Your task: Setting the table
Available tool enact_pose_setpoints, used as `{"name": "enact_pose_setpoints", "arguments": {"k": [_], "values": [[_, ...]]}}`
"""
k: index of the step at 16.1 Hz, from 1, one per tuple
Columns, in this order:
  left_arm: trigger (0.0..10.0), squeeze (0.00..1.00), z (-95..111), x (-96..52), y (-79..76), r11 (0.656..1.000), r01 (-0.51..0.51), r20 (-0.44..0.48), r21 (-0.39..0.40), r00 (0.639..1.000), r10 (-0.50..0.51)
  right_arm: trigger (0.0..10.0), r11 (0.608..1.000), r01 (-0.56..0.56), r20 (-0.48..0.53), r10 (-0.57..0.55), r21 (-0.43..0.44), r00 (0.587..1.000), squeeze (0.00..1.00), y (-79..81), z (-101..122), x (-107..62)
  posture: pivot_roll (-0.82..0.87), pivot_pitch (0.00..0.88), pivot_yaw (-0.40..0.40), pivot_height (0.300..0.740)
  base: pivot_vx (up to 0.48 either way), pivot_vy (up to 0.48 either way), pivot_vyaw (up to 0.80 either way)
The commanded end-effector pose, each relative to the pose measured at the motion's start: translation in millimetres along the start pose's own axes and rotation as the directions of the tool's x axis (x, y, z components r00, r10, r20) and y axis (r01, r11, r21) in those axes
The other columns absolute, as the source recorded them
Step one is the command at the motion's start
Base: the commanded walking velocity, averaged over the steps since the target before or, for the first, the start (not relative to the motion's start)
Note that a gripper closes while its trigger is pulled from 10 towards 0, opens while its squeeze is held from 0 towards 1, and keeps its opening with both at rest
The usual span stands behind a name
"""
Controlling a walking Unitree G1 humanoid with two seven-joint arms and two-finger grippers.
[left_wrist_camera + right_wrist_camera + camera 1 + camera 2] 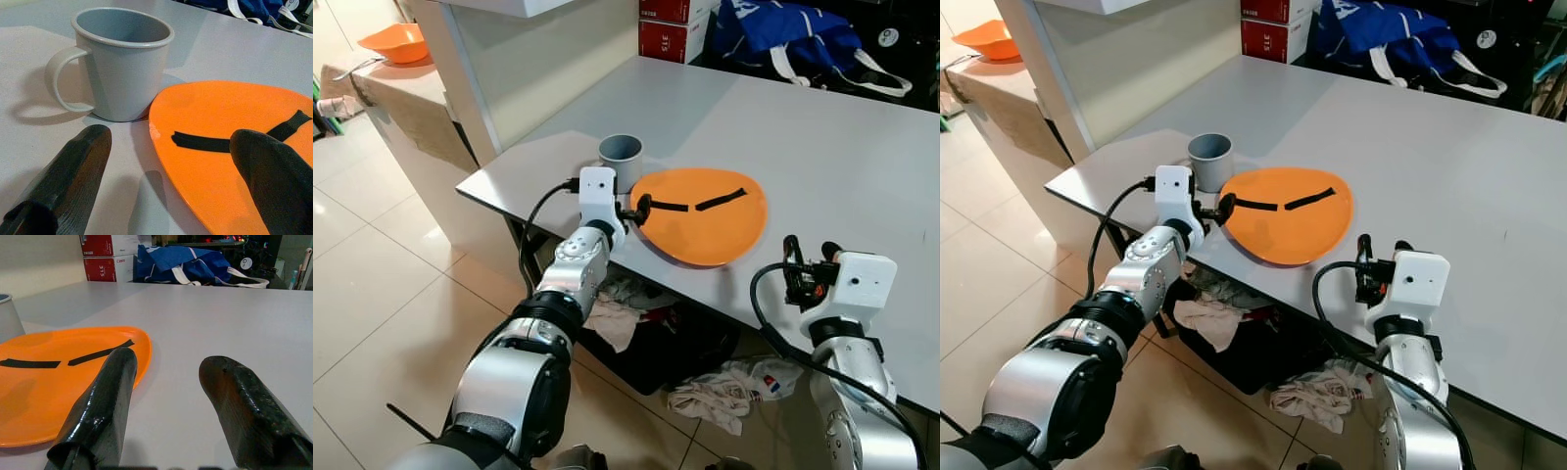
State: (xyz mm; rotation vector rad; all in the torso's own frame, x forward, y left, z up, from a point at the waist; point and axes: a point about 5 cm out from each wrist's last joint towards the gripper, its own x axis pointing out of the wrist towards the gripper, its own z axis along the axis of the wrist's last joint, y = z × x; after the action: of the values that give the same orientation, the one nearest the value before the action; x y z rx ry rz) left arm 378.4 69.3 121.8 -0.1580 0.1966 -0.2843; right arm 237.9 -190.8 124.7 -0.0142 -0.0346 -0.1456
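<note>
the left pincer (639,209) sits at the near-left edge of the orange plate (705,213), its two black fingers (73,171) spread wide with nothing between them; in the left wrist view one finger lies over bare counter and the other over the plate's rim. the plate lies flat on the grey counter (842,166), close to the counter's near edge, and carries two black strips (695,206) across its face. at about 10 o'clock from the plate, just beside its rim, a grey mug (621,160) stands upright with its handle (61,78) turned away from the plate.

the right pincer (806,257) rests at about 4 o'clock from the plate, near it but apart, above the counter's near edge. its fingers (100,406) are parted and hold nothing, pointing across the counter with the plate's edge beside one of them.

at 12 o'clock, on the far side of the counter, lie a blue bag with white straps (793,34) and red boxes (674,29). under the counter, crumpled cloths (724,387) lie on the tiled floor (382,284). at 10 o'clock, well apart, an orange bowl (394,42) sits on a side ledge.
</note>
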Motion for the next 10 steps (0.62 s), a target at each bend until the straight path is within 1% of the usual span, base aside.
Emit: {"name": "enact_pose_setpoints", "arguments": {"k": [1, 10], "values": [[10.0, 0.00, 6.9, 0.8, 1.4, 1.000, 0.003, 0.022, 0.021, 1.000, -0.003, 10.0, 1.000, -0.003, -0.002, 0.003, -0.006, 1.000, 0.00, 0.9, -1.1, 0.4, -0.10, 0.000, 0.066, 0.707, 0.000, 0.000, 0.00], [10.0, 0.00, 6.9, 0.8, 1.4, 1.000, 0.003, 0.022, 0.021, 1.000, -0.003, 10.0, 1.000, -0.003, -0.002, 0.003, -0.006, 1.000, 0.00, 0.9, -1.1, 0.4, -0.10, 0.000, 0.066, 0.707, 0.000, 0.000, 0.00]]}}
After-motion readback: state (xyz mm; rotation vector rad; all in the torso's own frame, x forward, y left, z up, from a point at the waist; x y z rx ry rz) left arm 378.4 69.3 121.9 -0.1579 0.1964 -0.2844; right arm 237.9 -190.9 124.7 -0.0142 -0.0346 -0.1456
